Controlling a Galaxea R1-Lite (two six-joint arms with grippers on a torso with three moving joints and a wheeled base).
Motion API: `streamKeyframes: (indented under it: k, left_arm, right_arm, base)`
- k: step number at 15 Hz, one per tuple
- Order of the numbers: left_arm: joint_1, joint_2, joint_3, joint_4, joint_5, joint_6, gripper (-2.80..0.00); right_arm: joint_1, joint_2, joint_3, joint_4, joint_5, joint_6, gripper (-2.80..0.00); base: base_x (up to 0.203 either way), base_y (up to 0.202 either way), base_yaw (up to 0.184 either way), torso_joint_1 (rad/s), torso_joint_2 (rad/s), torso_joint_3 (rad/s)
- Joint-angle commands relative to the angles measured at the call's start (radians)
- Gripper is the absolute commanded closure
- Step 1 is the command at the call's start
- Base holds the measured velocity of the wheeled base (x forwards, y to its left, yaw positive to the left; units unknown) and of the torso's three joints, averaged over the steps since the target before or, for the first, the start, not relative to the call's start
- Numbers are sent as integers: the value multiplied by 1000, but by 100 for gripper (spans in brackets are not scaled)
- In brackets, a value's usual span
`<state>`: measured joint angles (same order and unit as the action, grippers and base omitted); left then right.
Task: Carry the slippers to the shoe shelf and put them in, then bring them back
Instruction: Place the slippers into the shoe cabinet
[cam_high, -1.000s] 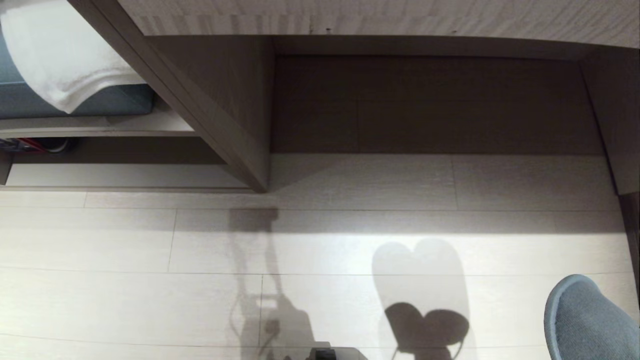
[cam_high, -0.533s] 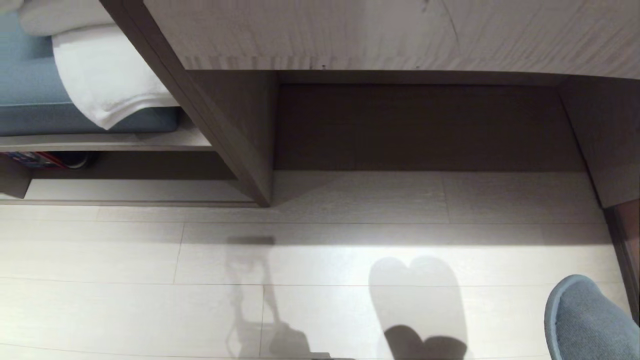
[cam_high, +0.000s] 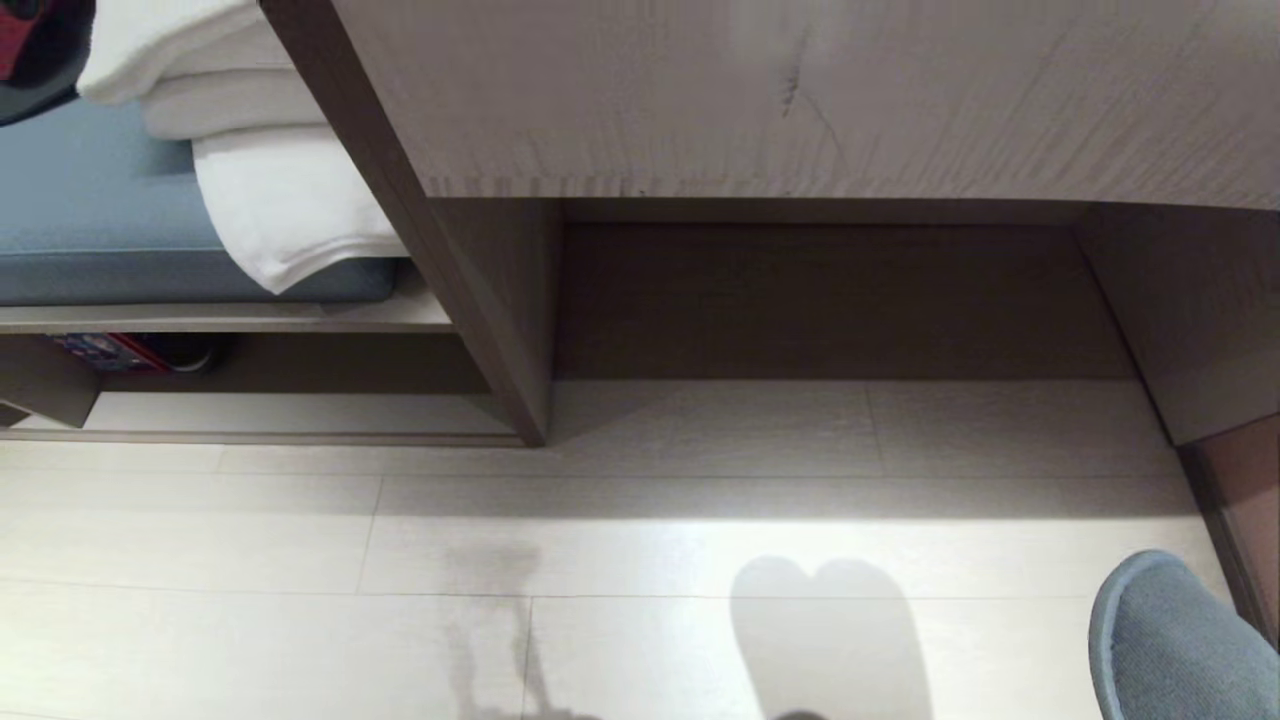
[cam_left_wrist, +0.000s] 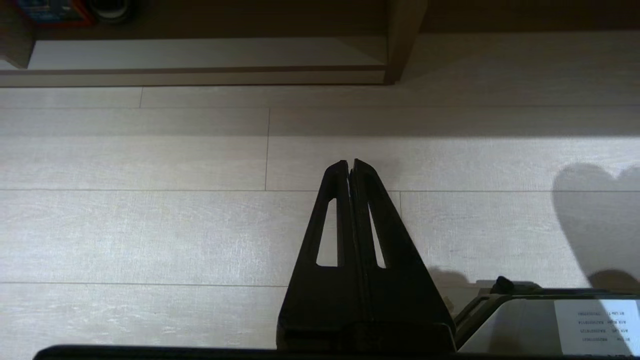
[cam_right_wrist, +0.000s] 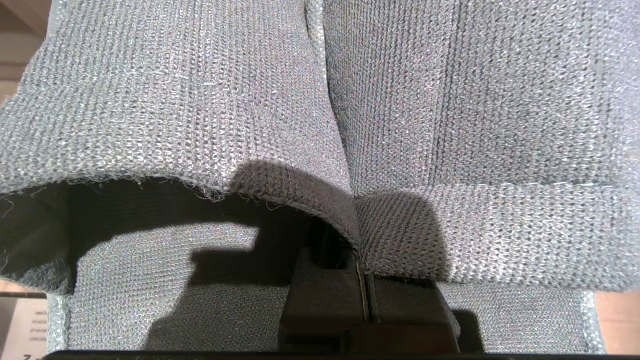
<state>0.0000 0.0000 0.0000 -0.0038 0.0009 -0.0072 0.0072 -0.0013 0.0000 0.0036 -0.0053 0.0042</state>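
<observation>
Grey knit cloth fills the right wrist view: the slippers (cam_right_wrist: 320, 125) sit side by side, and they look grey here, not black. The right gripper (cam_right_wrist: 362, 280) has its fingers shut tight on the edges where the two slippers meet, so both hang from it. In the head view only one rounded toe of the slippers (cam_high: 1165, 645) shows, low at the right edge, up off the floor (cam_high: 640, 530). A heart-shaped shadow (cam_high: 825, 625) lies on the pale floor near it.

The left gripper (cam_left_wrist: 351, 165) hangs over the floor with its two black fingers pressed together. It holds nothing.

Ahead stands a big pale wood cabinet (cam_high: 800, 100) with a dark hollow (cam_high: 820, 300) under it. An upright wood panel (cam_high: 490, 300) stands at the left side of that hollow. To the left of the panel is the shoe shelf (cam_high: 290, 412), a low, wide opening with a pale bottom and a dark edge strip. The slippers are well apart from it, over on the right.

Above the shoe shelf is a blue cushion (cam_high: 100, 220) with folded white towels (cam_high: 260, 170) on it. A red and blue thing (cam_high: 100, 350) sits in the dark back of the shelf; I cannot tell what it is.
</observation>
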Motion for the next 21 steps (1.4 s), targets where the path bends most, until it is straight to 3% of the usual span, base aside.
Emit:
streamKeyframes:
  k: [1,21]
  left_arm:
    - [0,2,0,-1,1,0,0]
    - [0,2,0,-1,1,1,0]
  right_arm:
    - [0,1,2,-1,-1,0,0]
    - [0,1,2,-1,-1,0,0]
  base:
    - [0,0,0,7,2,201]
    - [0,0,0,3,3,202]
